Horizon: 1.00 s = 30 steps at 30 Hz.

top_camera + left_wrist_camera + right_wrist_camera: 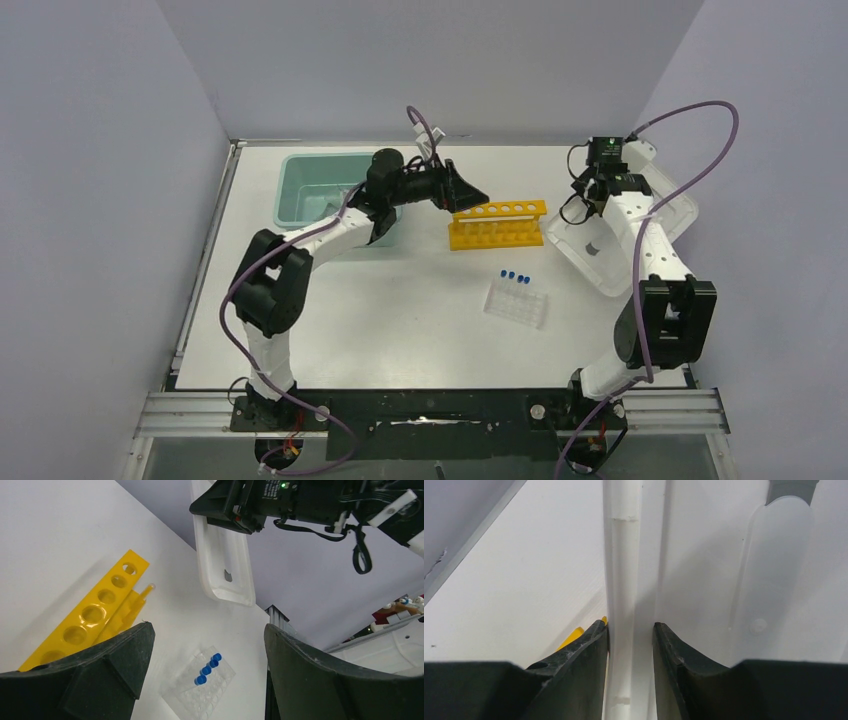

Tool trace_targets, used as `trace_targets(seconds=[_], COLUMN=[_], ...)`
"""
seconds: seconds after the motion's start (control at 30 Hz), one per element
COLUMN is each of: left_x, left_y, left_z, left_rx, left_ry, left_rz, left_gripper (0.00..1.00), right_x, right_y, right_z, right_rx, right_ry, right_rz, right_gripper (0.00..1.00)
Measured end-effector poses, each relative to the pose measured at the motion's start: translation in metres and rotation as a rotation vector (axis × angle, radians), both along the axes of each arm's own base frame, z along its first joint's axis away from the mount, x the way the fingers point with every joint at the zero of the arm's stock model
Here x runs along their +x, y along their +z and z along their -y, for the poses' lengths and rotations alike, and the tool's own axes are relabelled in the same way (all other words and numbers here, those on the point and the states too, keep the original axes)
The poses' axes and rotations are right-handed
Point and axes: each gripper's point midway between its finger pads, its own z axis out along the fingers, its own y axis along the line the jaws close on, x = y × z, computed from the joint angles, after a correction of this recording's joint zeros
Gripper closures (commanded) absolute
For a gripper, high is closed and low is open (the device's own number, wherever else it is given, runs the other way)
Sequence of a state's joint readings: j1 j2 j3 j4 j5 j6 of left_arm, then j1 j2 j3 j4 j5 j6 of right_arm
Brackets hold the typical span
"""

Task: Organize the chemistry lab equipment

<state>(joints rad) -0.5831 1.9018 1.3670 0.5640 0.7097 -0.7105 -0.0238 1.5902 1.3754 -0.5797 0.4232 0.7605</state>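
My right tool [630,627] clamped on lid [624,555] rim, 2 o'clock on surface [400,330], I judge to shift it aside. My left tool [206,627] wide open, empty, over rack [497,222]. Tubes [514,277] upright in tray [520,305], 3 o'clock.

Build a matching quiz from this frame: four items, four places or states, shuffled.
1 yellow rack
2 blue-capped tubes
3 white lid
4 left claw

a rim pinched by the right claw
b open, holding nothing
c between the teal tub and the lid
d standing in a clear tray

Pairs: 1-c, 2-d, 3-a, 4-b
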Motion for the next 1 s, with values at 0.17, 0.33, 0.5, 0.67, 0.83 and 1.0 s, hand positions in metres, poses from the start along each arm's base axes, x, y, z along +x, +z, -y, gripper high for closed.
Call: trace_targets(seconds=[0.17,0.33,0.5,0.67,0.83,1.0], left_x=[-0.003,-0.013,-0.024,-0.02,-0.015,-0.018], left_y=[-0.017,-0.026,-0.031,-0.033,-0.04,-0.052], left_z=[0.027,0.064,0.092,0.103,0.105,0.113], left_rx=[0.0,-0.006,0.002,0.027,0.058,0.094], left_ry=[-0.027,-0.085,-0.132,-0.128,-0.117,-0.119], left_rz=[-0.056,-0.075,-0.078,-0.066,-0.068,-0.072], left_gripper=[0.19,0.19,0.19,0.19,0.19,0.23], right_x=[-0.001,-0.003,-0.009,-0.01,-0.011,-0.013], right_y=[0.016,0.023,0.026,0.036,0.036,0.037], right_z=[-0.011,-0.021,-0.029,-0.04,-0.056,-0.07], right_rx=[0.018,0.035,0.043,0.044,0.019,0.005], right_ry=[0.04,0.073,0.106,0.158,0.22,0.266], right_rz=[0.043,0.066,0.075,0.1,0.092,0.086], right_gripper=[1.0,1.0,1.0,1.0,1.0,1.0])
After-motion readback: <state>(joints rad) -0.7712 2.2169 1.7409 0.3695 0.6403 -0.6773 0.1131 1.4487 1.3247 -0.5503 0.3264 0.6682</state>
